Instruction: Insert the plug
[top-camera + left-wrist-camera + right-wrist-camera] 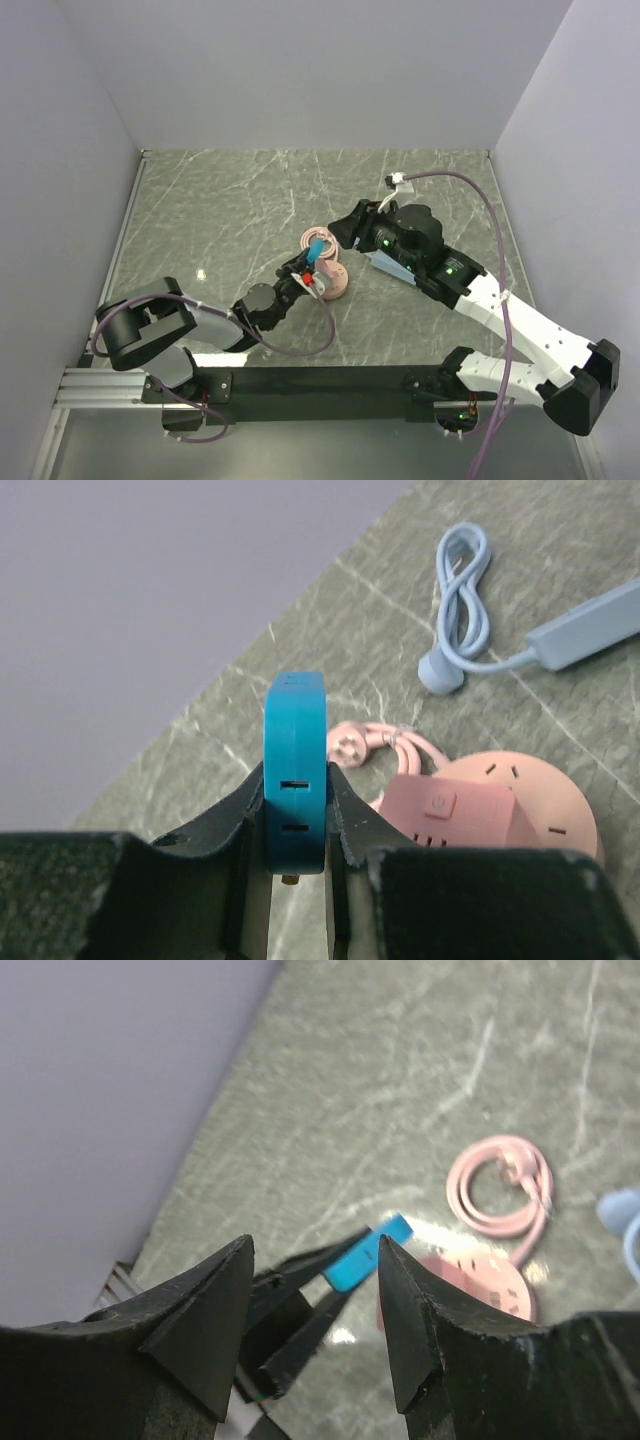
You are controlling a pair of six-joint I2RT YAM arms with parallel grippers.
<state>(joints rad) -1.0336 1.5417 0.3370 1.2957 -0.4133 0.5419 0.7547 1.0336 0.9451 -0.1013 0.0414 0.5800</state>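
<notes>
My left gripper (307,266) (296,780) is shut on the small bright blue plug (316,247) (295,765) and holds it upright above the table. A brass prong shows under the plug. The pink socket cube on its round base (333,281) (490,805) sits just right of the plug. My right gripper (338,230) (315,1248) is open and empty, hovering just behind the plug. The plug (368,1253) and the left fingers (300,1300) also show between its jaws in the right wrist view.
The pink cord lies coiled (318,238) (500,1185) behind the cube. The pale-blue power strip (386,263) (590,630) lies partly under my right arm, its cord (462,590) looped beside it. Grey walls enclose the marbled table (230,200).
</notes>
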